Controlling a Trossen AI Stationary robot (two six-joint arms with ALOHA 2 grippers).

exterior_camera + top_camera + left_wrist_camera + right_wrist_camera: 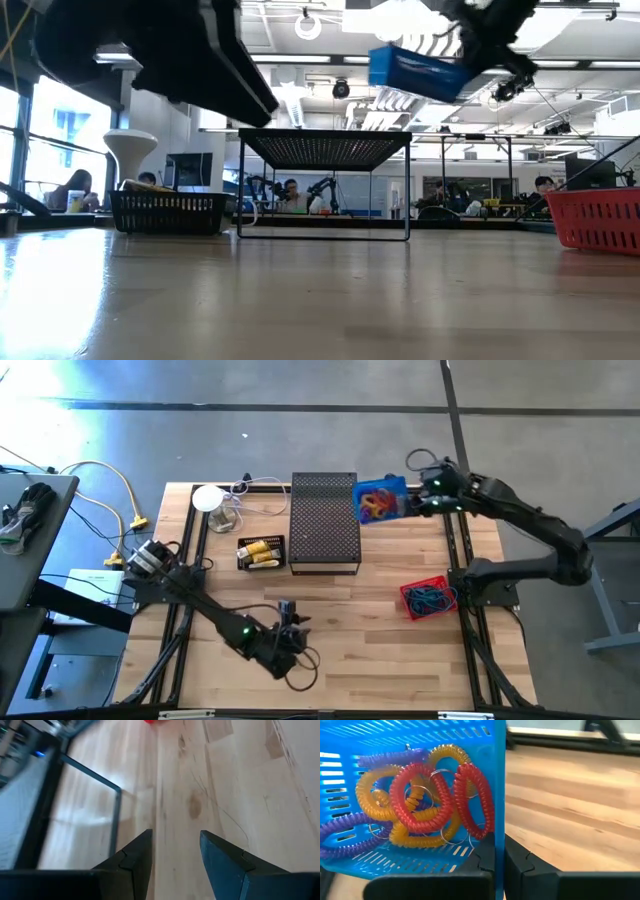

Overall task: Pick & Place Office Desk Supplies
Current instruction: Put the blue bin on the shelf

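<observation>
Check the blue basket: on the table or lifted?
Lifted. The right tool is shut on the blue basket wall; the low view shows it hanging above the black mesh stand, coiled bands inside.

Beyond the right gripper (495, 60), bright ceiling lights (400, 20) and exposed ducts span a large workshop. Tall windows (60, 130) stand far off opposite it, with seated people (290, 195) at distant benches. Grey concrete floor (300, 430) surrounds the wooden table (340, 620).
</observation>
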